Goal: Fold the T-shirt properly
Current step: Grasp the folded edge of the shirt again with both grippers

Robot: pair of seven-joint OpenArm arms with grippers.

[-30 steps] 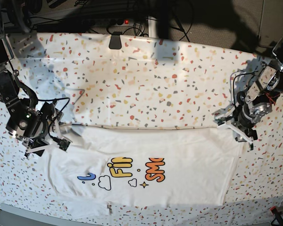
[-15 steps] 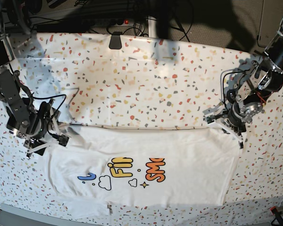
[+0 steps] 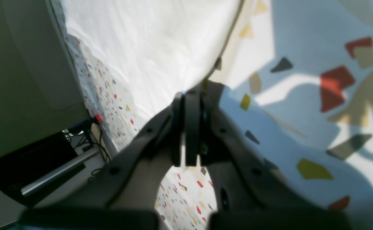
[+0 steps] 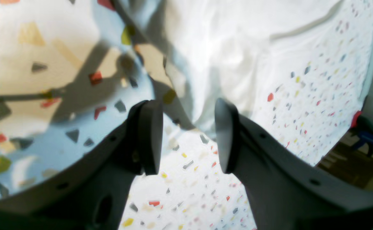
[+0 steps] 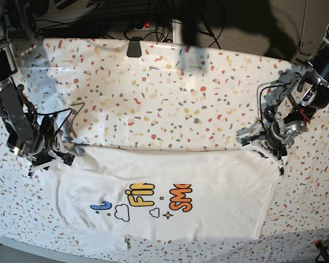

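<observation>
- Probably the shirt was soft, floppy; its upper corners suited gripping.
- Left gripper pinched cloth; right stood apart.

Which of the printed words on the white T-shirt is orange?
The word "SMO", cut off at its top; it is right of the yellow "FIN" in the base view, and only it is orange.

White cover with coloured flecks
</observation>
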